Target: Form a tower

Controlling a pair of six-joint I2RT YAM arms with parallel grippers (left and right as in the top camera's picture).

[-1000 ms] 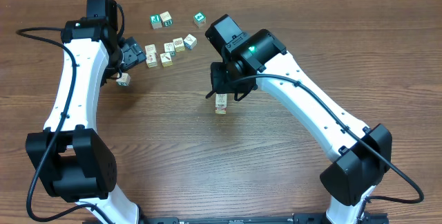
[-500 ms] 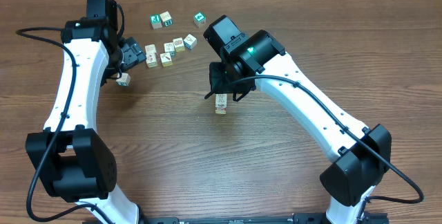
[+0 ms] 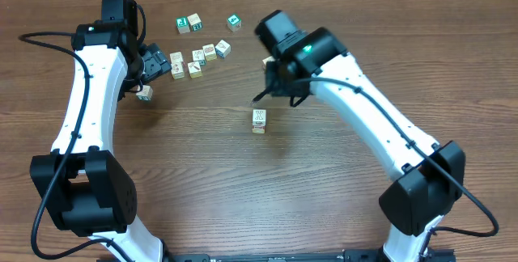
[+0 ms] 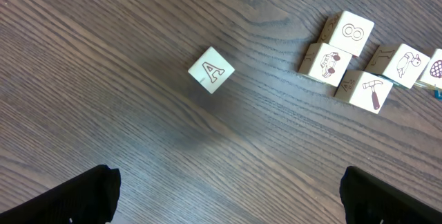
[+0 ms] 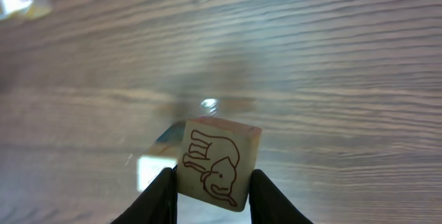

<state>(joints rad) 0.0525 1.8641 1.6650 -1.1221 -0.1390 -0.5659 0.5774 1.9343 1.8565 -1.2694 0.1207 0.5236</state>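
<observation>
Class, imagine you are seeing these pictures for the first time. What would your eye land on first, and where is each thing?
First comes the elephant cube, clamped in the right end effector and lifted above the table. Next is the short tower, standing alone near the middle. Then come the loose cubes, scattered on the far side near the open left end effector.

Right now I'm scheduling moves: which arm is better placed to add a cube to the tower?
Right: the right tool grips the elephant cube near the tower; the left tool hangs open near the A cube.
</observation>
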